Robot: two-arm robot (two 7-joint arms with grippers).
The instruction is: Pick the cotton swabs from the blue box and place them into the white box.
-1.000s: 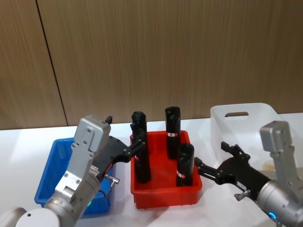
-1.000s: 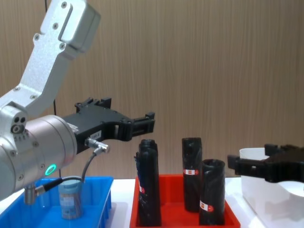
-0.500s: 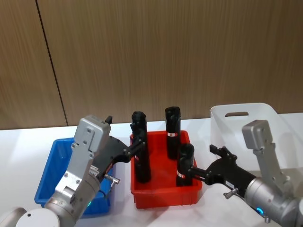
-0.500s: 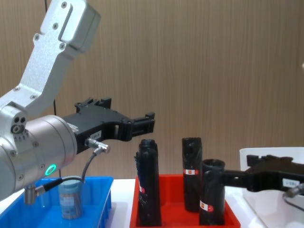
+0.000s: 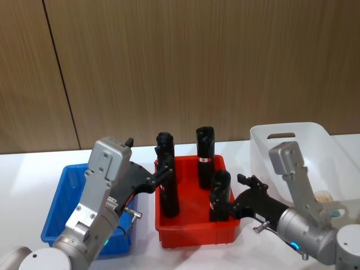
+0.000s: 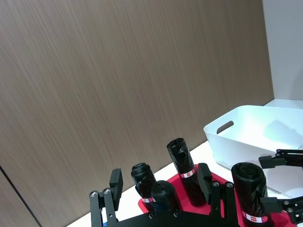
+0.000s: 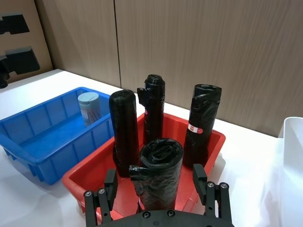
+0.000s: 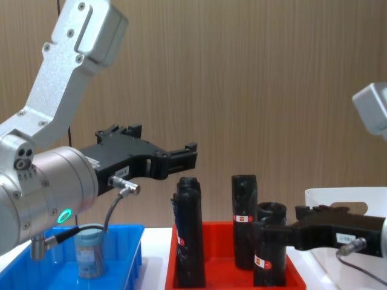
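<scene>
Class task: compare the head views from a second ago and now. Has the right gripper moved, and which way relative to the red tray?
Yes. The right gripper has moved toward the robot's left, from beside the white box to the red tray, its open fingers now flanking the nearest black roll.

A lab-like test room is suggested: plastic bins (image 5: pixel 198 232) are set on a bare white counter (image 5: pixel 34 169) before a plain wood-panelled wall (image 5: pixel 180 62).

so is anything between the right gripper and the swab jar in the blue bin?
Yes. The red plastic tray with its four upright black rolls stands between the right gripper and the clear cotton-swab jar in the bright blue bin. The gripper's open fingers flank the nearest roll.
</scene>
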